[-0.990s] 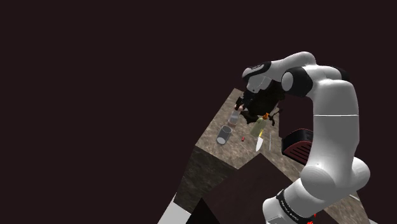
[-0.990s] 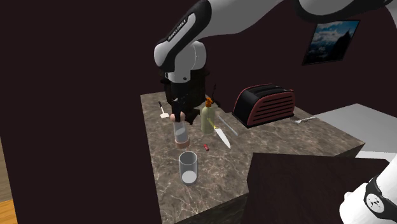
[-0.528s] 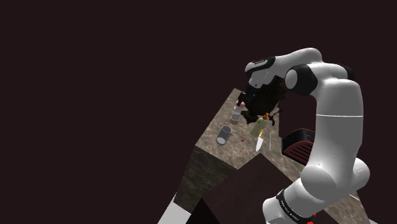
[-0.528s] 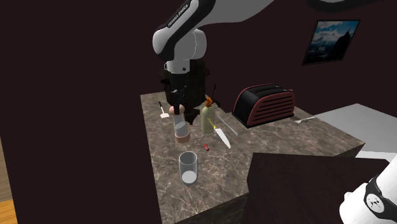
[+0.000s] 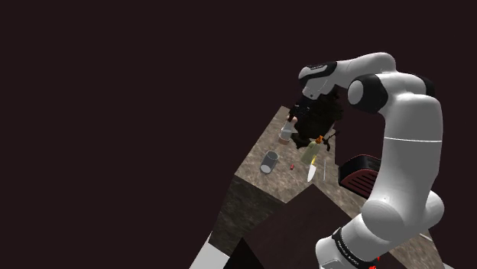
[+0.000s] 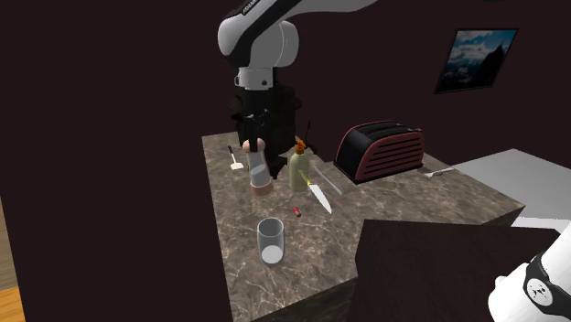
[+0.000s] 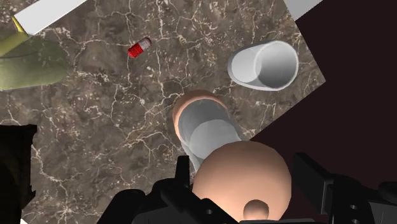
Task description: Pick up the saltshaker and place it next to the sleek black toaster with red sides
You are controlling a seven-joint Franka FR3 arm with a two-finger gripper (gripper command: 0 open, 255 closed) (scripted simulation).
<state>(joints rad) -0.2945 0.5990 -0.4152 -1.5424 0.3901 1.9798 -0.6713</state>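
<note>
A: Shoulder view, step?
B: Lift stage, judged; saltshaker [image 5: 287, 134] upright beneath gripper [image 5: 293, 124], toward far end of counter [image 5: 264, 183]; toaster [image 5: 358, 174] well apart, nearer the stand
A: Second exterior view, axis?
B: Long axis vertical, pink cap up, base at or just above the stone, cannot tell which. Next, judged: raise clear of bottle [image 6: 298, 169], carry toward that view's right, set beside toaster [image 6: 380, 151]
A: Wrist view, grip?
B: Fingers [image 7: 184, 173] pinching the cap; body pointing down at counter, glass [image 7: 264, 65] near

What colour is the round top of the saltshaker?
The saltshaker has a peachy-pink top, the same as its base. The wrist view shows it best.
</note>
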